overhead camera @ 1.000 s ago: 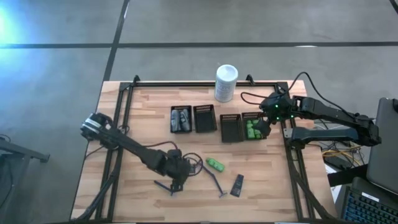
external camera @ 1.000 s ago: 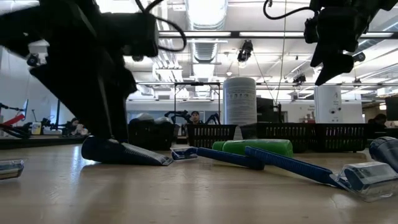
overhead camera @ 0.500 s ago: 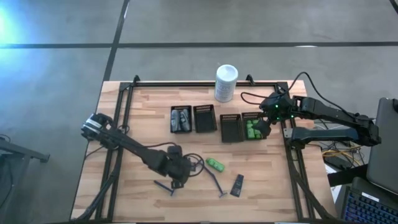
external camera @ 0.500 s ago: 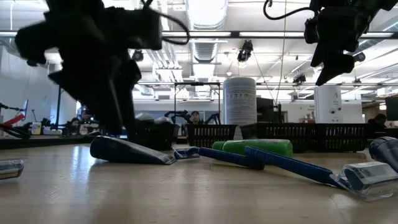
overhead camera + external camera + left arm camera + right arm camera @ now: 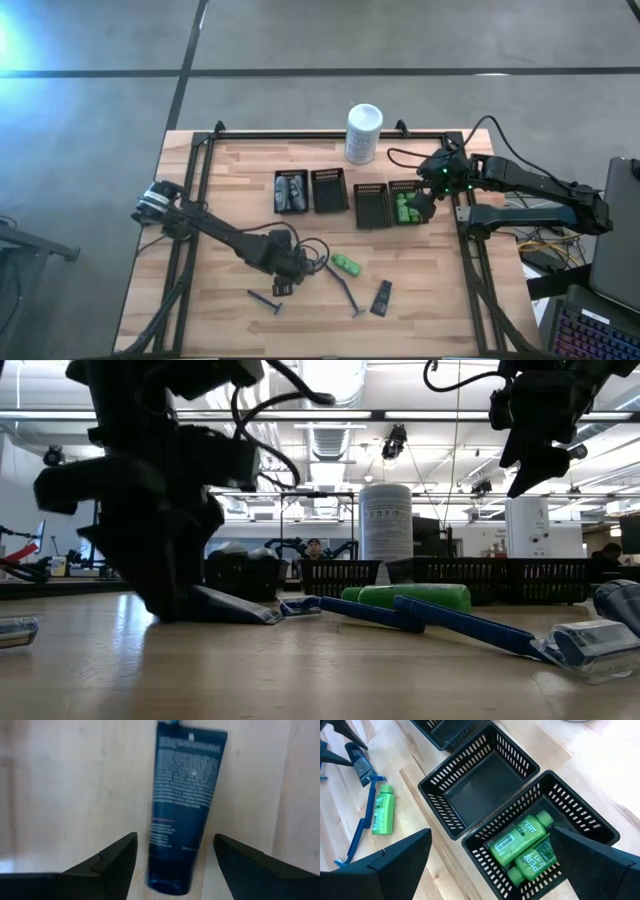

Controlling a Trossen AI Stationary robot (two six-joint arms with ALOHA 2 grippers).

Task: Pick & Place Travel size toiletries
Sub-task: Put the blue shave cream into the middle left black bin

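My left gripper (image 5: 284, 276) (image 5: 175, 862) is open, low over a small black flat tube (image 5: 182, 790) (image 5: 281, 289) that lies flat on the wood; its fingers stand on either side of the tube's cap end. My right gripper (image 5: 418, 204) (image 5: 492, 865) hovers open above the tray holding two green bottles (image 5: 525, 840). A third green bottle (image 5: 346, 265), two dark-blue razors (image 5: 265, 300) (image 5: 346, 291) and a second black tube (image 5: 381, 297) lie on the table. Grey bottles (image 5: 291, 191) sit in the leftmost tray.
Four black slotted trays stand in a row; the two middle ones (image 5: 329, 190) (image 5: 371, 205) hold nothing. A tall white container (image 5: 363, 133) stands behind them at the far edge. A black frame (image 5: 190, 200) borders the table. Bare wood lies at the near left.
My left gripper has drawn back a little toward the far edge, so the razor's head next to it now shows clear in the high view. The right arm has kept still.
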